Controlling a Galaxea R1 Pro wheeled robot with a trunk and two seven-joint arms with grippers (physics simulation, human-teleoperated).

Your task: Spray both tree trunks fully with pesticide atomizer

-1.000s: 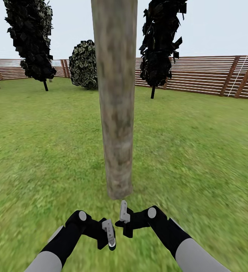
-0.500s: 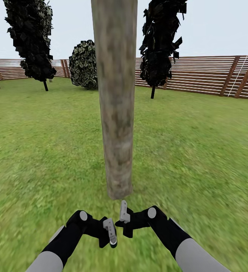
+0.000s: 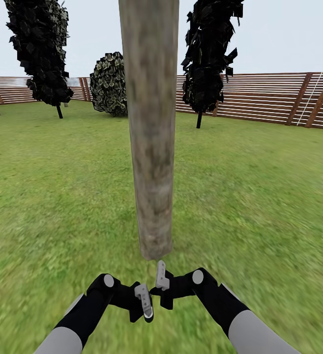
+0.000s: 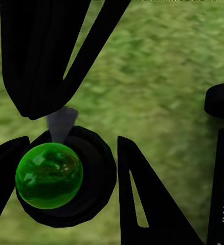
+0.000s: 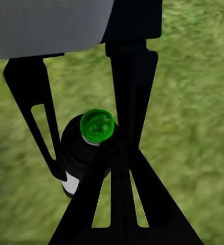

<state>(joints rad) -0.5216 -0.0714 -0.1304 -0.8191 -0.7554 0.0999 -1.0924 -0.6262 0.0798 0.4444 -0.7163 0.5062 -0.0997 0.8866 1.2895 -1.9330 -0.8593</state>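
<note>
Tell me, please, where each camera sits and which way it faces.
Head view: from the head, forward and down at the tree trunk; left gripper and right gripper below.
Left wrist view: from the left arm, at the atomizer and grass; fingers.
Right wrist view: from the right arm, the same; fingers.
Wrist views share atomizer and grass.
</note>
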